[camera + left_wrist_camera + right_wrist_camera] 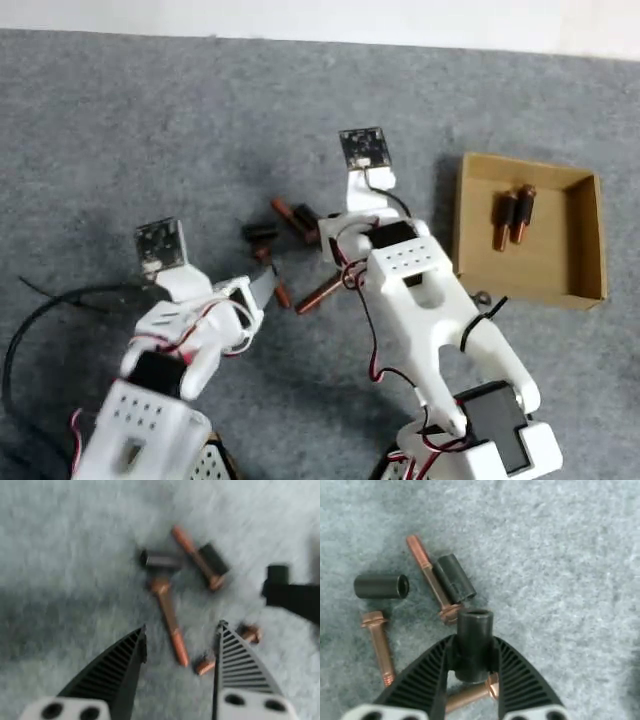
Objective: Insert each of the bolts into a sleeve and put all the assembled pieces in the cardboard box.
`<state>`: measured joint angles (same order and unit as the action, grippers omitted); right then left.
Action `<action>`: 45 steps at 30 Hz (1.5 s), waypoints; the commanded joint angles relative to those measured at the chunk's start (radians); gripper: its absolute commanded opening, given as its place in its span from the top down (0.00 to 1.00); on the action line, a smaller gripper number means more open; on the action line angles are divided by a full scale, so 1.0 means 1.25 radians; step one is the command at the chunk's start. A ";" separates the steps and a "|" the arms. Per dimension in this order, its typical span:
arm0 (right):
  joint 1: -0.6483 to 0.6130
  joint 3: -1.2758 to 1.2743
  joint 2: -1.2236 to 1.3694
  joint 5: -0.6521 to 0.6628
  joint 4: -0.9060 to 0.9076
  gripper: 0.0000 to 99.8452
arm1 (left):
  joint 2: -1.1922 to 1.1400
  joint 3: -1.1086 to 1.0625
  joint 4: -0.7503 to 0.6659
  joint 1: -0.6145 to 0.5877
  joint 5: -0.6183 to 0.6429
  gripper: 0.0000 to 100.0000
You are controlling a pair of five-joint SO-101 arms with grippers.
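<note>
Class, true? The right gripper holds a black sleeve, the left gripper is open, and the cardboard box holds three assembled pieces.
No: the high view shows two assembled pieces in the cardboard box, not three. The right gripper does hold a black sleeve; the left gripper is open.

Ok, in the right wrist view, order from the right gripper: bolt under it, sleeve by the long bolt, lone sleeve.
1. Bolt, beneath the right gripper.
2. Sleeve by the long bolt, just ahead.
3. Lone sleeve, farther aside.
</note>
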<state>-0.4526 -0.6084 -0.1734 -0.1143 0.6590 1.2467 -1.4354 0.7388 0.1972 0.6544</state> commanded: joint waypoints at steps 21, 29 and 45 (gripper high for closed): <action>0.010 0.003 -0.039 0.009 -0.031 1.00 | -0.926 0.466 -0.096 0.017 0.087 0.79; 0.010 0.003 -0.039 0.009 -0.031 1.00 | -0.931 0.467 -0.096 0.017 0.083 0.80; 0.010 -0.024 -0.048 0.009 -0.031 1.00 | -0.922 0.463 -0.096 0.013 -0.028 0.99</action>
<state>-0.4526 -0.6452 -0.1780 -0.1143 0.6498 0.0882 -0.8707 0.6268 0.2094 0.6299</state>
